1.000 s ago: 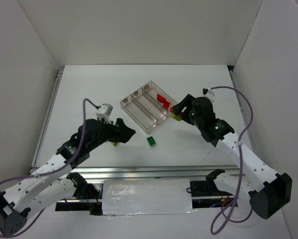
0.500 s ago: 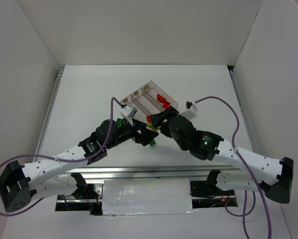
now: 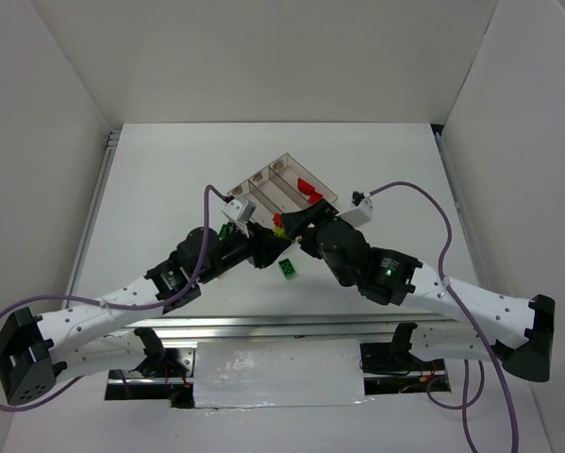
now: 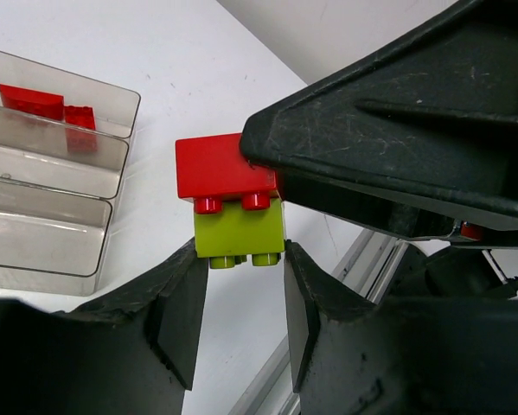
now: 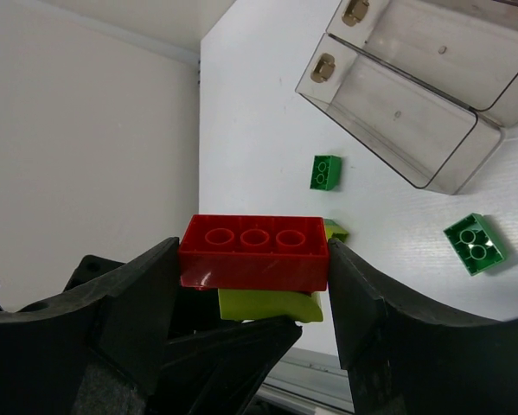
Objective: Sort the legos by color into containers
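Now step: we split a stuck pair
Right gripper (image 5: 252, 264): grasping red brick (image 5: 254, 246)
Left gripper (image 4: 241, 277): pinching yellow-green brick (image 4: 239, 229)
Next: we likely pull apart, bin by colour

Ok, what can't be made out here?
Left wrist: the tray runs off the left edge; the right end effector blocks the table behind.
Right wrist: the tray is cut at top and right; its compartment with red pieces is out of frame.
Top view: the red brick and yellow-green brick are tiny, largely covered by the left end effector and the right one.
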### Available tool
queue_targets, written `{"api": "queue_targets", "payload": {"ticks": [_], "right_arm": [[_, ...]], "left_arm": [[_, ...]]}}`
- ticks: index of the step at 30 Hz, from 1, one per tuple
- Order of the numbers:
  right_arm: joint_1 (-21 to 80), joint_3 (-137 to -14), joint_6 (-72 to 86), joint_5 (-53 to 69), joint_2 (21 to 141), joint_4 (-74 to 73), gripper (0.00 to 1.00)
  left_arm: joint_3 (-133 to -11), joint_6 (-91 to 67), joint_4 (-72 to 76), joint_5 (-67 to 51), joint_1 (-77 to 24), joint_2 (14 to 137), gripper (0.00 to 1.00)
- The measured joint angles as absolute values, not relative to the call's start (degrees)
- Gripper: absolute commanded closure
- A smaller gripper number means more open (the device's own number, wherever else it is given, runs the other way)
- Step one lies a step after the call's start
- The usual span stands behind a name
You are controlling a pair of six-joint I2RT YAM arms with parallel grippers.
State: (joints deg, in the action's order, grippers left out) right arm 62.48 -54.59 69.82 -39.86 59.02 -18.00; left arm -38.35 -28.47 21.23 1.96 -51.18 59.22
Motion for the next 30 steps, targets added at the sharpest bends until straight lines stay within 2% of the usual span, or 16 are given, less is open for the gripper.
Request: {"api": "queue_targets", "payload": {"ticks": [1,2,3,10,17,28,29,30], "right_arm": [[62.5,-54.6,69.8,-39.9,59.0,-17.7,1.0],[62.5,-54.6,69.8,-39.9,59.0,-17.5,1.0],[62.5,-54.6,69.8,-39.9,59.0,-17.3,1.0],[61.5,-54.6,69.8,-39.3,59.0,-17.1,1.0],[58.2,-54.2,69.5,-32.6,59.0,-16.8,1.0],[46.0,-54.5,64.0,-32.8,60.8,-16.9,1.0],[45.8,-54.6,63.7,-32.5,61.3,-16.8,1.0],[45.8,-54.6,63.5,-32.1,61.6,-16.7,1.0]], "left_arm": [[-38.3,-28.4,21.3,2.1,-51.2,59.1,0.72],[-38.3,-28.4,21.3,2.2,-51.2,59.0,0.92],[-38.3,-28.4,21.3,2.2,-51.2,58.9,1.0],[-38.3,-28.4,21.3,2.7,-51.2,58.7,1.0],[-34.4,-27.4,23.2,2.7,-51.2,55.5,1.0],[-30.4,-25.7,18.8,5.0,-51.2,50.1,1.0],[-30.4,-25.7,18.4,5.4,-51.2,50.0,0.91],[-30.4,-25.7,17.9,5.8,-51.2,50.0,0.65]]}}
